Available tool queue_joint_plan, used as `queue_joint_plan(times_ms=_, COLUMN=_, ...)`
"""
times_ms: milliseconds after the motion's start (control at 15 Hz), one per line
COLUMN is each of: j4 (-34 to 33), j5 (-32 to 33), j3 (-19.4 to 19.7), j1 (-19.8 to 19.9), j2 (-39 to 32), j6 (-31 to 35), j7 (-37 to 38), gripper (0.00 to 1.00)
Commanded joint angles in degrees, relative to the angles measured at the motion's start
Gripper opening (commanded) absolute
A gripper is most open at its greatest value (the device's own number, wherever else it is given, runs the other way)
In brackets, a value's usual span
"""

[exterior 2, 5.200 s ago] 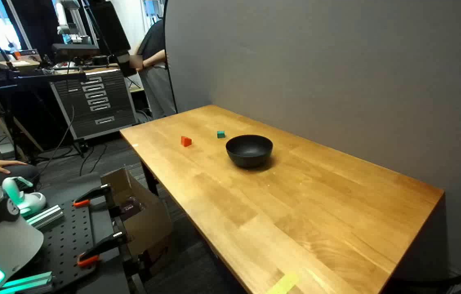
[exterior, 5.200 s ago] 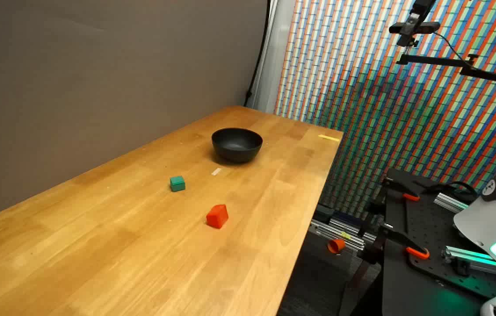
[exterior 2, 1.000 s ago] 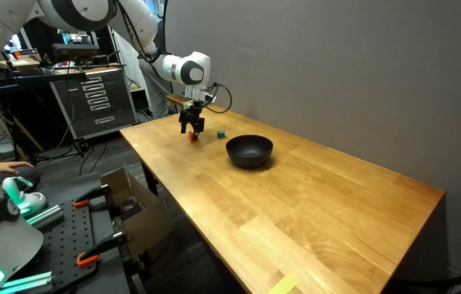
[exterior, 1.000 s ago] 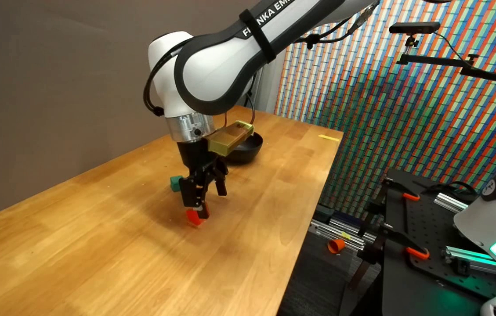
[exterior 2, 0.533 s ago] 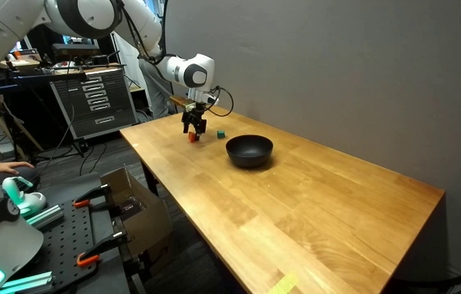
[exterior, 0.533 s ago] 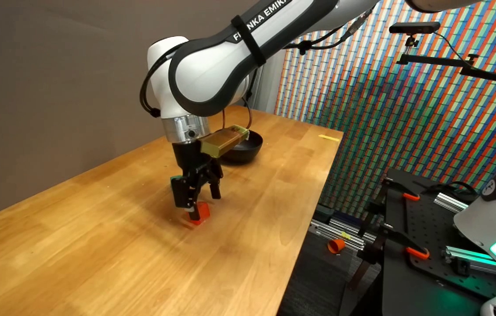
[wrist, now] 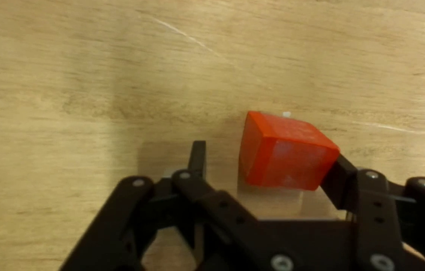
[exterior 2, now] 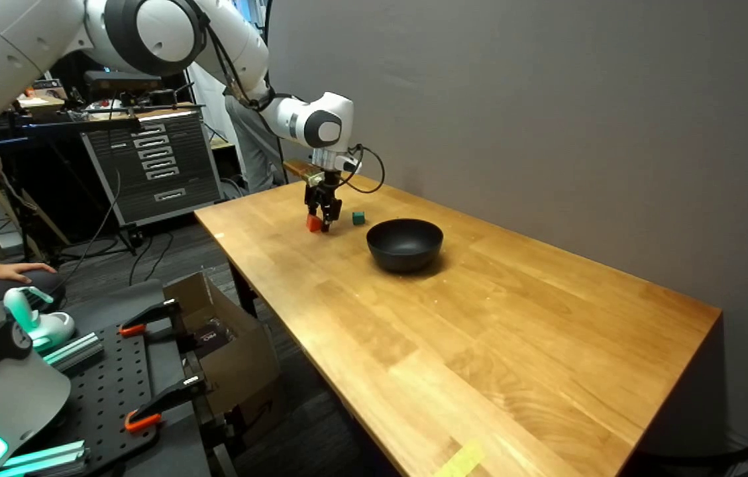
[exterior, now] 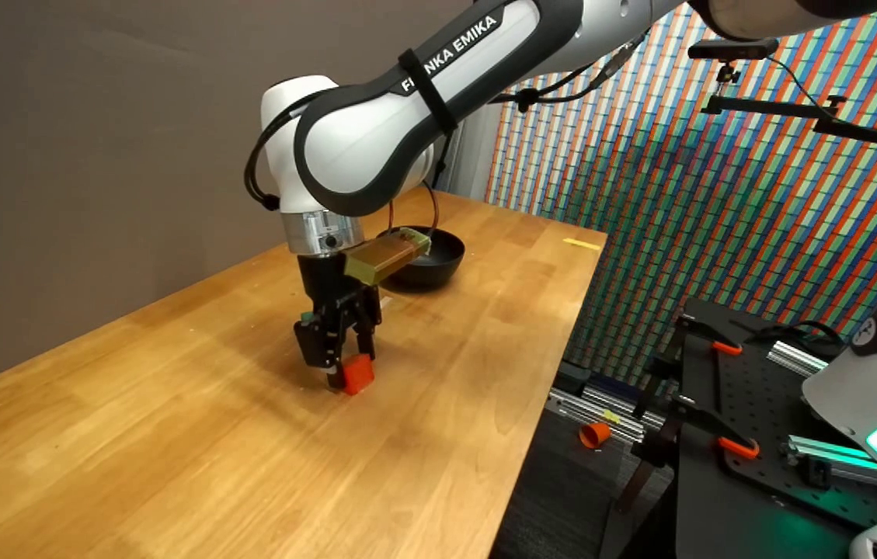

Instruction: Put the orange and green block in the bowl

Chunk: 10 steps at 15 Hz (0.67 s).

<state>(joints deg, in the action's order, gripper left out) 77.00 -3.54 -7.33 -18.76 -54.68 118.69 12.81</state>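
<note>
The orange block (exterior: 358,374) sits on the table between the fingers of my gripper (exterior: 353,365). In the wrist view the orange block (wrist: 289,154) lies against or right beside the right finger, with a gap to the left finger; my gripper (wrist: 270,158) is open. The gripper (exterior 2: 319,222) and orange block (exterior 2: 313,223) also show in an exterior view. The green block (exterior 2: 358,218) stands on the table between the gripper and the bowl; elsewhere it is mostly hidden behind the gripper, and it is out of the wrist view. The black bowl (exterior 2: 405,248) holds nothing visible; it is partly covered in an exterior view (exterior: 442,268).
The wooden table (exterior 2: 513,344) runs along a grey backdrop wall (exterior 2: 513,119). A yellow tape strip (exterior 2: 460,460) lies near one end. The robot's base stands on a black mount (exterior: 756,388) beside the table. An orange cup (exterior: 594,435) lies below the table edge.
The arm has come in over the table since the oldest frames. Over the last second the gripper has shifted slightly sideways, and the orange block has been nudged and turned. Green block and bowl are unmoved.
</note>
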Motion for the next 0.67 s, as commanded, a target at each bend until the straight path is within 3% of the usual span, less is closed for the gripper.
queue_joint_plan(times_ms=0, j4=-1.1, j5=0.3, j3=1.0, j1=0.1, j2=-0.3, j6=-1.5, j7=1.3, gripper=0.42)
queue_joint_plan(times_ms=133, j4=0.9, j5=0.2, j3=1.7, j1=0.8, j2=1.1, j6=-2.8, j7=1.7, gripper=0.27)
queue_joint_plan(times_ms=200, j4=2.1, j5=0.5, j3=2.3, j1=1.1, j2=2.6, j6=-3.0, j7=2.3, gripper=0.24)
queue_joint_plan(times_ms=600, j4=6.4, j5=10.9, j3=11.3, j1=0.3, j2=8.7, j6=-2.4, j7=6.6, gripper=0.21)
